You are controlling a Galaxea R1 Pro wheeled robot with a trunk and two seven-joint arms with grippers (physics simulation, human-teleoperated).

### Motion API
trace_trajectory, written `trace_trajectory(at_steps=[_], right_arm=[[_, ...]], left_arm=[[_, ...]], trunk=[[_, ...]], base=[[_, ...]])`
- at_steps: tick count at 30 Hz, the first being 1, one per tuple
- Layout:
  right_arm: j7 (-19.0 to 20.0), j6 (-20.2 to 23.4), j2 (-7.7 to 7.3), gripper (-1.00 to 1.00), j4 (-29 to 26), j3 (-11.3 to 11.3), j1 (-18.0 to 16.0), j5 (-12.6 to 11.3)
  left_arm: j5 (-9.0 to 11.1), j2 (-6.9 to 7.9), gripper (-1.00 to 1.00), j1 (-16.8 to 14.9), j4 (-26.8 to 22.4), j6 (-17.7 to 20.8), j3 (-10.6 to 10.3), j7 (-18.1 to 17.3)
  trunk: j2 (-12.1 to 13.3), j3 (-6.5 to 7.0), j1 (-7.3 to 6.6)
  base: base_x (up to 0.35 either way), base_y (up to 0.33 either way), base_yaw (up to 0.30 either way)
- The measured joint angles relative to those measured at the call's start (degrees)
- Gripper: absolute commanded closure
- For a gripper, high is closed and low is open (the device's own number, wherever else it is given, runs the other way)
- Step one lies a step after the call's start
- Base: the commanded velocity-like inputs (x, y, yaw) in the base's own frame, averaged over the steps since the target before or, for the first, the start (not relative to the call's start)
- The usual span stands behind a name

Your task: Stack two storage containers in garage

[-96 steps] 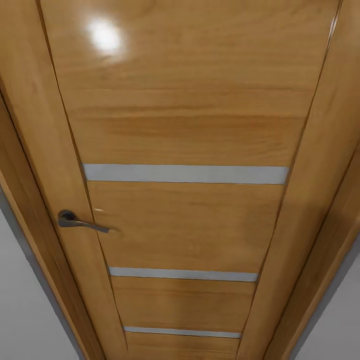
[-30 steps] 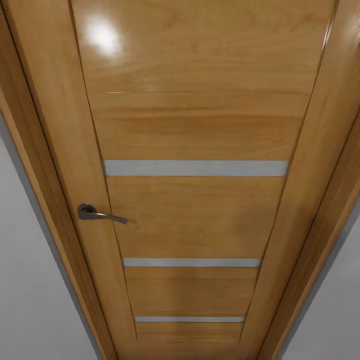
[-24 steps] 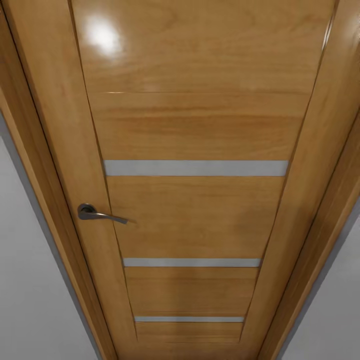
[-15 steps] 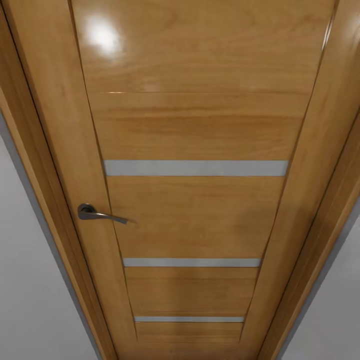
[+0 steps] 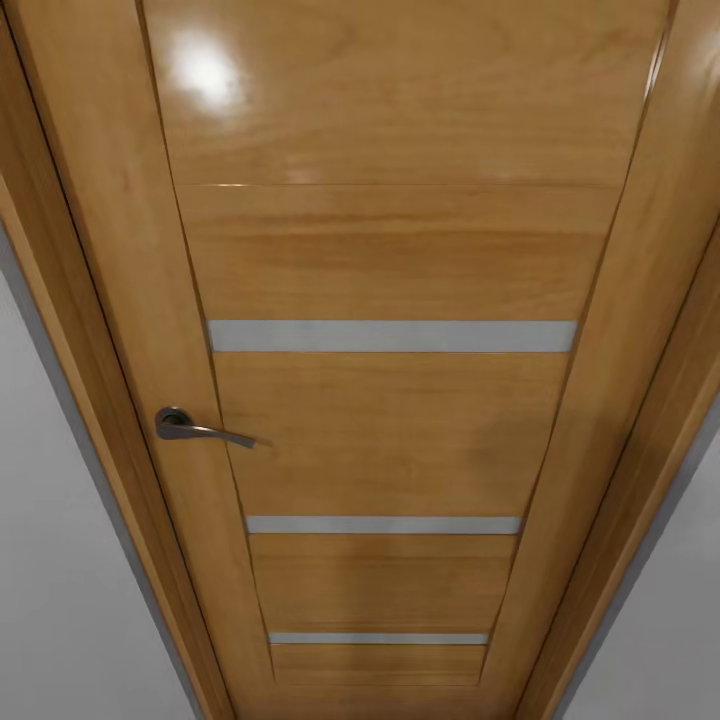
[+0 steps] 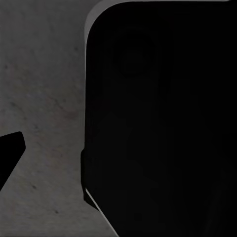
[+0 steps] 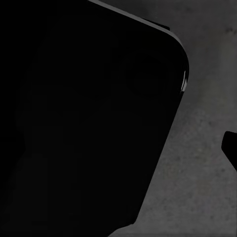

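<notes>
Since a moment ago nothing has shifted: my head faces a closed wooden door (image 5: pixel 390 260) with grey slats and a lever handle (image 5: pixel 195 428). Beneath both wrists lies the floor (image 6: pixel 42 98), rough dark concrete. I cannot tell whether my pincers are parted.

Both wrist views show a matte black robot body panel (image 6: pixel 163 118) with rounded, light-catching corners.
</notes>
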Motion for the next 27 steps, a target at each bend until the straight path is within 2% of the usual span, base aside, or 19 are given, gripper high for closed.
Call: trace_trajectory(at_steps=[7,17,27], right_arm=[[0.1,0.1,0.0,-1.0,0.0,0.0,0.0,0.0],[0.2,0.0,0.0,-1.0,0.0,0.0,0.0,0.0],[0.2,0.0,0.0,-1.0,0.0,0.0,0.0,0.0]], left_arm=[[0.1,0.08,-1.0,0.0,0.0,-0.1,0.1,0.0],[0.2,0.01,-1.0,0.0,0.0,-0.1,0.1,0.0],[0.2,0.0,-1.0,0.0,0.0,0.0,0.0,0.0]], trunk=[[0.0,0.0,0.0],[0.0,-0.31,0.0],[0.0,-0.38,0.0]], base=[[0.0,0.0,0.006],[0.0,0.0,0.131],[0.0,0.0,0.017]])
